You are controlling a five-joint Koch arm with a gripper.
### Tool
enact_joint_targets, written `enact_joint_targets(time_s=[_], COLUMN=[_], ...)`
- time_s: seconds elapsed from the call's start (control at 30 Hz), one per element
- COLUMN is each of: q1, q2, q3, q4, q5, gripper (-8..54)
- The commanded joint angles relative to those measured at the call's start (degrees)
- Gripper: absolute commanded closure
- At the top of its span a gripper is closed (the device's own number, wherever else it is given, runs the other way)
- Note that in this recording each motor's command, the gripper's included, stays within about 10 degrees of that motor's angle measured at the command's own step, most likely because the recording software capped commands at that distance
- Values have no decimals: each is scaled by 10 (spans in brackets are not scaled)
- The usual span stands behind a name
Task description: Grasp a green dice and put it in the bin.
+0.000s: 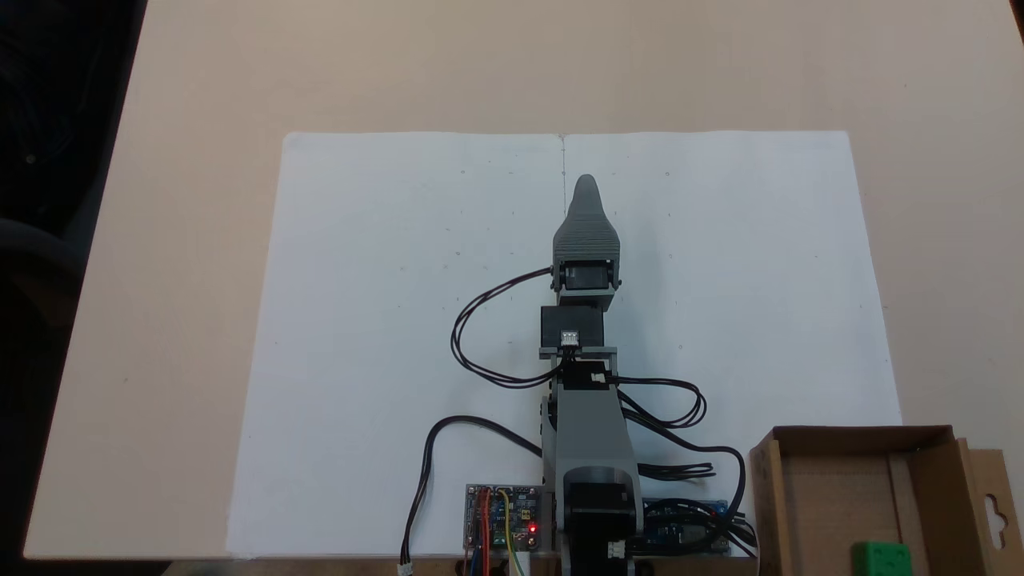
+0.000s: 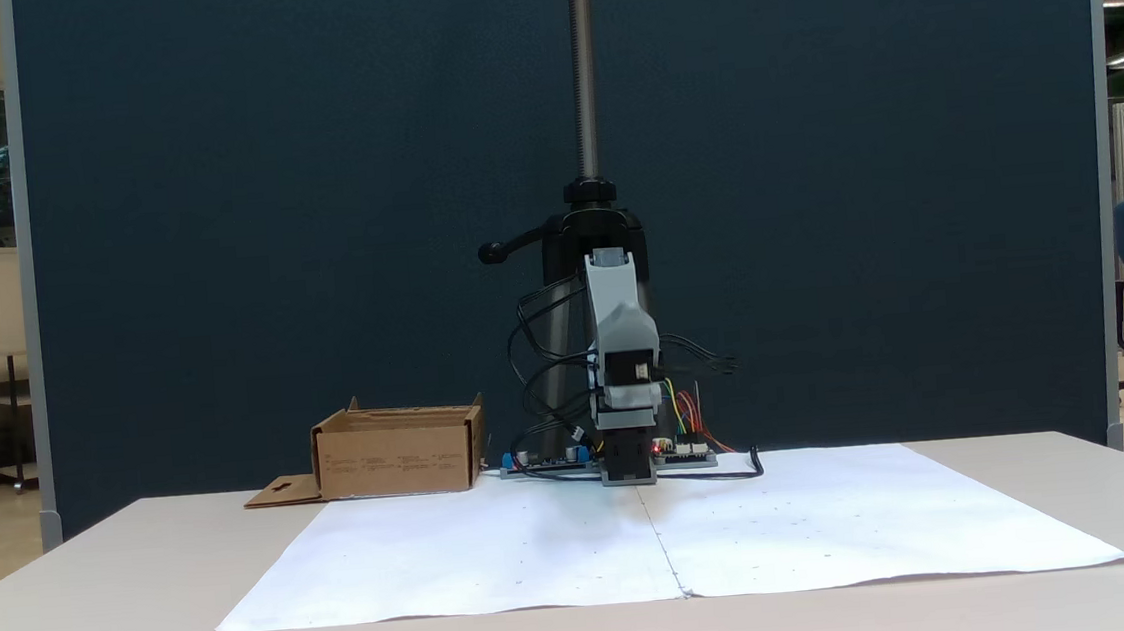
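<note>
The green dice [image 1: 880,558] lies inside the bin [image 1: 836,445], a brown cardboard box at the lower right of a fixed view; the frame's bottom edge cuts the dice. In both fixed views the bin [image 2: 398,456] stands beside the arm's base, and from the front its walls hide the inside. My gripper [image 1: 586,184] points away from the base over the middle of the white paper, far from the bin. Only its upper ribbed jaw shows from above, so open or shut cannot be told. Nothing green shows at it.
A large white paper sheet [image 1: 384,320] covers the tan table [image 1: 200,80]. Black cables [image 1: 472,336] loop beside the arm, and circuit boards [image 1: 502,516] sit at its base. The bin's flap with a hang-hole [image 1: 992,504] sticks out sideways. A dark blue partition [image 2: 214,232] stands behind the table.
</note>
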Motion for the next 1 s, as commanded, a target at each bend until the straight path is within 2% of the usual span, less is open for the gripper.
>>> enact_joint_targets(time_s=[0.0, 0.97], q1=[14, 29], q2=[60, 56], q3=[35, 40], q4=[-80, -65], q5=[-26, -27], gripper=[27, 18])
